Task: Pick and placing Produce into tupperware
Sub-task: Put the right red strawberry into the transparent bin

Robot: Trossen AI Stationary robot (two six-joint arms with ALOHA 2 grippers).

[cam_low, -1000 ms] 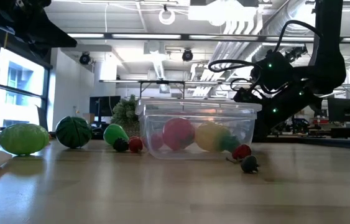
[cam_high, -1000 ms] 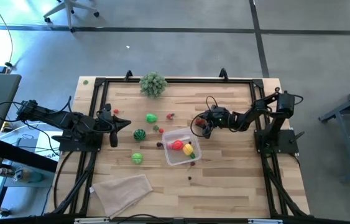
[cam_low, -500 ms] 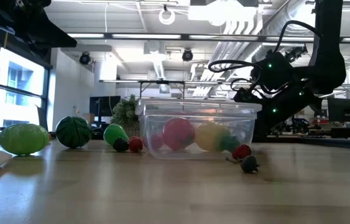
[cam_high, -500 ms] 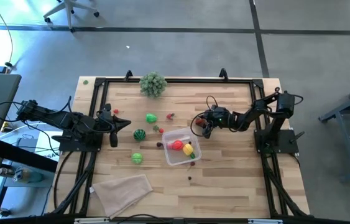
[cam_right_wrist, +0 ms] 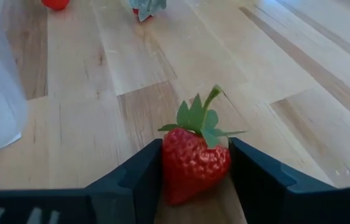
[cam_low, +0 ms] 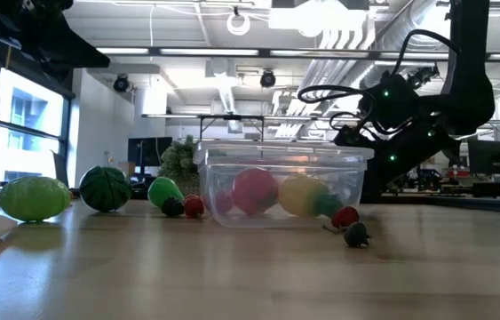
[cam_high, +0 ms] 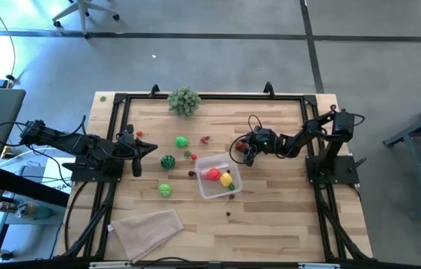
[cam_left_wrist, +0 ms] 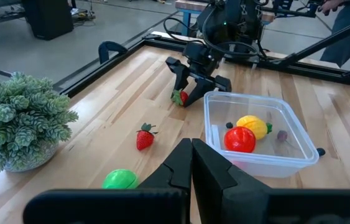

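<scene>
Pieces in tupperware point(cam_high: 214, 177), red ball point(cam_left_wrist: 240, 139), yellow fruit point(cam_left_wrist: 253, 126)

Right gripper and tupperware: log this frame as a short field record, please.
right gripper: down at the table beside the tupperware, jaws part open around a strawberry
left gripper: waiting at the table's left side, jaws shut
tupperware: mid-table, open top
inside tupperware: red ball, yellow piece, small dark berry
loose produce: striped green ball, light green ball, green piece, second strawberry
other: plant, cloth
</scene>
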